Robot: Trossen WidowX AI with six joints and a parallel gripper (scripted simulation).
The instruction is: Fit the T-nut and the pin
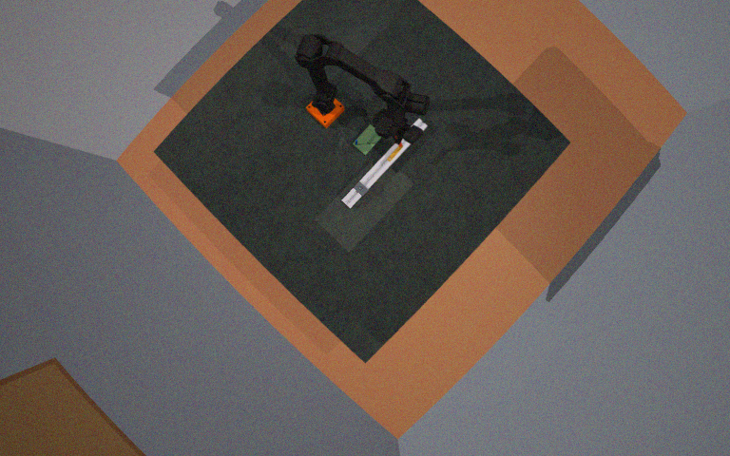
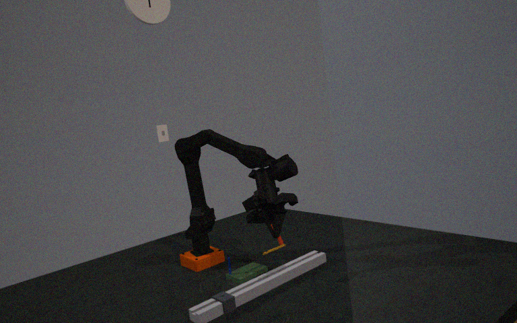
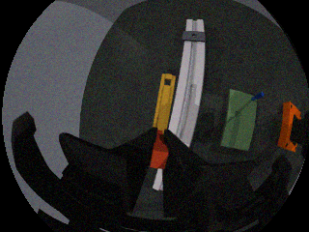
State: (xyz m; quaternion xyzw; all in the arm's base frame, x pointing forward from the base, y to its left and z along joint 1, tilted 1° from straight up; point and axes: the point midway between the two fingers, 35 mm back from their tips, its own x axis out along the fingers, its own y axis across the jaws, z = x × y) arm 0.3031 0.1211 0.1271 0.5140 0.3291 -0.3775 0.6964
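Note:
My gripper (image 2: 278, 237) (image 3: 161, 132) is shut on the orange handle (image 2: 281, 241) (image 3: 159, 152) of the brass T-nut (image 1: 394, 152) (image 2: 273, 249) (image 3: 164, 103). The nut hangs in the air above the aluminum rail (image 1: 377, 170) (image 2: 277, 277) (image 3: 191, 72), a little tilted, its long side roughly along the rail. The dark bracket (image 1: 359, 188) (image 2: 224, 299) (image 3: 188, 36) sits across the rail near its far end from my gripper. The blue pin (image 2: 229, 265) (image 3: 258, 97) stands upright in the green tray (image 1: 365, 143) (image 2: 249, 272) (image 3: 245, 121).
The orange arm base (image 1: 325, 115) (image 2: 202, 262) (image 3: 288, 126) stands beyond the green tray, away from the rail. The rail and tray lie on a dark tabletop. A paler rectangle (image 1: 352, 231) shows on the tabletop beside the rail.

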